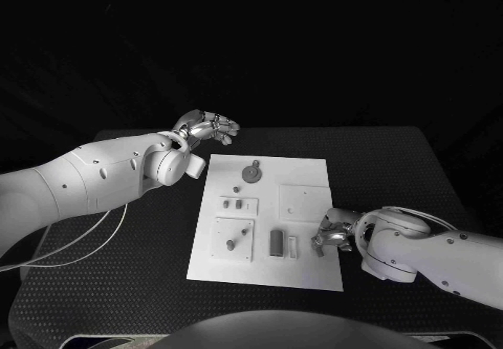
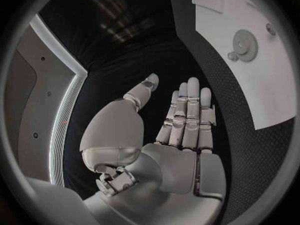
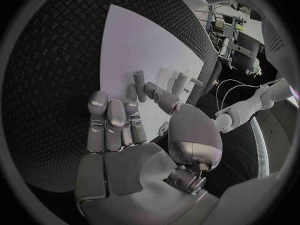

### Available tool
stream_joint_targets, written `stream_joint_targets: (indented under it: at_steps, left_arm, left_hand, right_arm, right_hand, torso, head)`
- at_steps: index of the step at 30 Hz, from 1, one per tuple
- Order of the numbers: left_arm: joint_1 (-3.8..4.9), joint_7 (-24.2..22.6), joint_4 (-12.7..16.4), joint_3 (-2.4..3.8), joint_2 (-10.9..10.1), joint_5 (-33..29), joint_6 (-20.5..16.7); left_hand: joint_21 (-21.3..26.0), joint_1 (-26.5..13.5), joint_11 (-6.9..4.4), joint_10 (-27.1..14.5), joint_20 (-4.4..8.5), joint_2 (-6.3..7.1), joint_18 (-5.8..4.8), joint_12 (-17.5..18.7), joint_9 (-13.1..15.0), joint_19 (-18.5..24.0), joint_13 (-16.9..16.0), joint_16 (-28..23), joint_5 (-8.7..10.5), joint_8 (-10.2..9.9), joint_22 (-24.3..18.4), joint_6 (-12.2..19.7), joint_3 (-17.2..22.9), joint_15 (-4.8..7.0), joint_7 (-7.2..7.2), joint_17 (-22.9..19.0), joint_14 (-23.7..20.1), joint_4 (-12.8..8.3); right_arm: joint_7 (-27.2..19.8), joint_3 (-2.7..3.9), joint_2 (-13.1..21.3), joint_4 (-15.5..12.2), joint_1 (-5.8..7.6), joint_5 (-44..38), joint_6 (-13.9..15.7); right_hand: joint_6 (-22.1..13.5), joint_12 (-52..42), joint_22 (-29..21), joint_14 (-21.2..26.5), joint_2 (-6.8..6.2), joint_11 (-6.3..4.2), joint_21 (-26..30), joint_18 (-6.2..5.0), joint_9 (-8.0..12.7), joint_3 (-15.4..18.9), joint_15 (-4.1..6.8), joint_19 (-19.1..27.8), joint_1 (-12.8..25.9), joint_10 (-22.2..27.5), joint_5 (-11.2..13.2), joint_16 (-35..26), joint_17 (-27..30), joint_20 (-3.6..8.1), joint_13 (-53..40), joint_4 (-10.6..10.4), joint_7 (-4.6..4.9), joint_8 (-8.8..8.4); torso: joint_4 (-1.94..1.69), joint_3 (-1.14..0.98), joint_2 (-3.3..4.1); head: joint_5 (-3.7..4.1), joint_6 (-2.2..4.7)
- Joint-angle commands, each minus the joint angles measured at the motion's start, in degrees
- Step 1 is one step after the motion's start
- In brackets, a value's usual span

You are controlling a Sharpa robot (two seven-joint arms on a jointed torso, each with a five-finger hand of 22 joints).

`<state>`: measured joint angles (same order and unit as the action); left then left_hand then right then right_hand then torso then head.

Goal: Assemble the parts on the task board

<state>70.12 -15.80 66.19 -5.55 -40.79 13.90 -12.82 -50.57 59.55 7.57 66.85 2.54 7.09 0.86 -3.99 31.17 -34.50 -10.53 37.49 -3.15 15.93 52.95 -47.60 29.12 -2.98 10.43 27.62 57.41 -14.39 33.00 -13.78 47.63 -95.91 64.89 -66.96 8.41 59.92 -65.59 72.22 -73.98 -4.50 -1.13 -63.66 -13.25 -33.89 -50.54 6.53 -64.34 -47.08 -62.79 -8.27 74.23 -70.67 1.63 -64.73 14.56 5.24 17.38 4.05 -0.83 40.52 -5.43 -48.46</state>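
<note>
From the head view, the board (image 1: 267, 218) lay mid-table with grey parts (image 1: 251, 172) on it. The left hand (image 1: 208, 127) hovered off its far left corner, fingers spread, holding nothing. The right hand (image 1: 334, 234) hovered at the board's right edge.

In the left wrist view, a gear (image 2: 244, 44) sat on the board.

In the right wrist view, the right hand's fingers (image 3: 112, 117) held a peg (image 3: 139, 79).

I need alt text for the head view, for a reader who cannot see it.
A white task board lies on a black table, with small grey parts on it, including a gear. The right hand hovers at the board's right edge, and the left hand hovers open beyond its far left corner.
</note>
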Motion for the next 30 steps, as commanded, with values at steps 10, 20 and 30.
stream_joint_targets:
  at_steps: [10,20,30]
  left_arm:
    - [0.08,-0.2,0.2,0.04,0.1,0.4,0.6]
    - [0.08,-0.1,0.3,0.04,0.2,0.5,0.7]
    - [0.08,-0.1,0.3,0.04,0.2,0.6,0.8]
  left_hand:
    - [0.3,-0.3,-0.14,0.2,-0.08,0.13,0.71,-0.3,0.1,0.1,0.0,-0.3,0.32,0.3,0.1,0.3,0.1,-0.21,-0.05,0.1,0.2,0.3]
    - [0.3,-0.3,-0.13,0.2,-0.08,0.16,0.70,-0.3,0.1,0.1,0.0,-0.3,0.32,0.3,0.1,0.3,0.1,-0.21,-0.05,0.1,0.2,0.3]
    - [0.3,-0.3,-0.12,0.1,-0.09,0.19,0.70,-0.3,0.1,0.0,0.0,-0.3,0.32,0.3,0.1,0.3,0.1,-0.21,-0.04,0.2,0.2,0.4]
  right_arm:
    - [-0.3,-0.32,-1.3,-0.9,-0.14,9.6,3.8]
    - [-0.3,-0.31,-2.9,-0.5,-0.14,10.6,4.4]
    - [-0.7,-0.31,-3.6,-0.4,-0.14,11.2,6.2]
  right_hand:
    - [0.7,0.4,-0.2,-0.8,1.81,-0.01,-0.5,-1.75,2.8,-0.2,0.23,-0.4,-0.8,-0.8,-1.4,0.0,-0.3,-0.46,-0.1,0.4,-0.15,0.50]
    - [0.7,0.4,-0.3,-0.9,1.72,-0.02,-0.5,-1.75,2.8,0.1,0.26,-0.5,-0.4,-0.8,-1.7,0.0,-0.3,-0.44,-0.1,0.5,-0.17,0.49]
    - [0.8,0.4,-0.4,-1.0,1.70,-0.06,-0.6,-1.75,2.9,0.3,0.29,-0.5,-0.1,-0.9,-2.4,-0.1,-0.4,-0.38,-0.1,0.8,-0.20,0.49]
  torso:
    - [0.00,-0.01,0.02]
    - [0.01,0.00,0.01]
    - [0.00,-0.01,0.01]
  head:
    - [0.12,-0.04]
    - [0.24,0.01]
    - [0.22,0.00]
